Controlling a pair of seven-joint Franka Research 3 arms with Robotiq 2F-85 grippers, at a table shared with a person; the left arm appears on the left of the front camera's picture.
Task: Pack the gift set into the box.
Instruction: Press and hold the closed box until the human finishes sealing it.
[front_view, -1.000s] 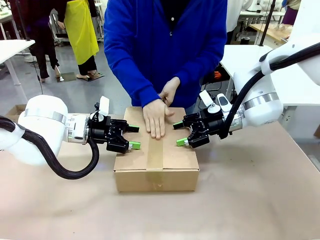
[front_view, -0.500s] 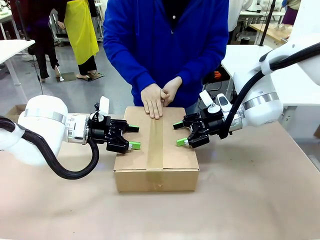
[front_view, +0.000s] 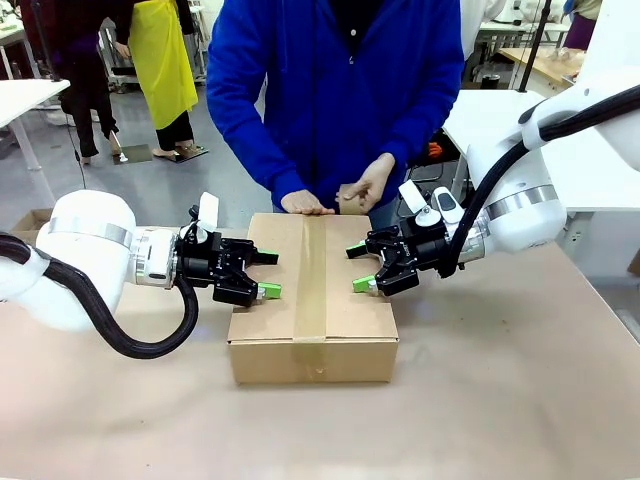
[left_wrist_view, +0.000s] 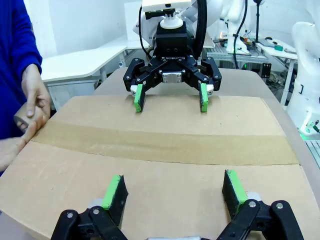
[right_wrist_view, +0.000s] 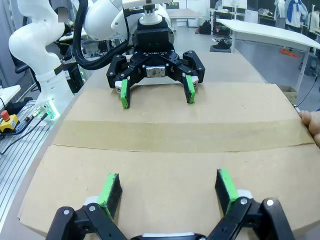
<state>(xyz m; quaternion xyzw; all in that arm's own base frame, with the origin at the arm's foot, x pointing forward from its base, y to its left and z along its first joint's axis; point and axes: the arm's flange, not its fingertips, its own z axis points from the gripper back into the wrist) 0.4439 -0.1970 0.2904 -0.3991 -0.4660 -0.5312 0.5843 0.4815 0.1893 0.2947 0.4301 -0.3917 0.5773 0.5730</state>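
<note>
The box (front_view: 350, 310) sits in the middle of the table with its flaps down and a strip of brown tape (front_view: 311, 275) running along the top seam. The gift set is hidden. My left gripper (front_view: 268, 274) is open over the box's left top edge, green pads on or just above the cardboard. My right gripper (front_view: 358, 267) is open in the same way over the right edge. In the left wrist view my left gripper (left_wrist_view: 174, 192) faces the right gripper (left_wrist_view: 171, 100) across the taped box (left_wrist_view: 150, 165). The right wrist view mirrors this, with the right gripper (right_wrist_view: 168, 187) near and the left gripper (right_wrist_view: 157, 95) far.
A person in a blue top stands at the far side, with one hand (front_view: 305, 205) at the box's far edge and the other hand (front_view: 370, 188) raised just above it. The brown table (front_view: 500, 400) lies bare around the box. White tables stand behind.
The person's hand slid back along the tape from mid-box to the far edge, and the other hand moved a little to the right. Both grippers and the box stayed still.
</note>
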